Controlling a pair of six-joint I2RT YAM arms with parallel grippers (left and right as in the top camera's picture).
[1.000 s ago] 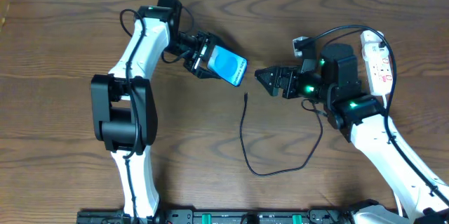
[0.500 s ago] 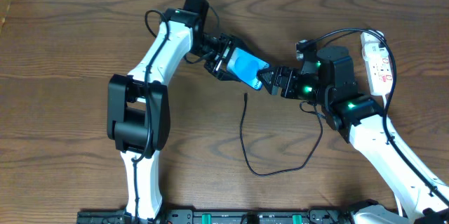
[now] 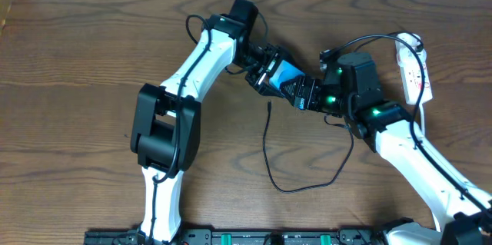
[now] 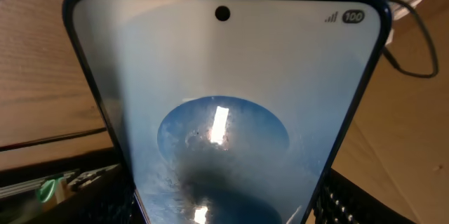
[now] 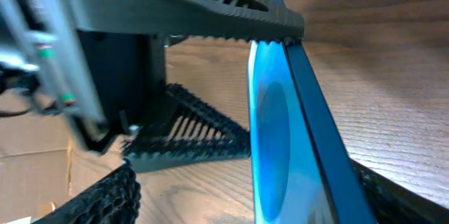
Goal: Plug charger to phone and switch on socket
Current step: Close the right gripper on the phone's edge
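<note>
Overhead, the left gripper (image 3: 267,74) is clamped on the slim blue-screened phone (image 3: 287,71). The right gripper (image 3: 303,96) meets the phone's free end with its fingers apart on either side. The thin black charger cable (image 3: 265,147) lies near both grippers, on the side toward the arm bases, and the narrow white power strip (image 3: 416,74) sits beyond the right arm.

Left arm (image 3: 204,57) and right arm (image 3: 415,149): white link shells, black joint housings, black cabling. Right arm shows green indicator lights. Jaws black, ribbed.
</note>
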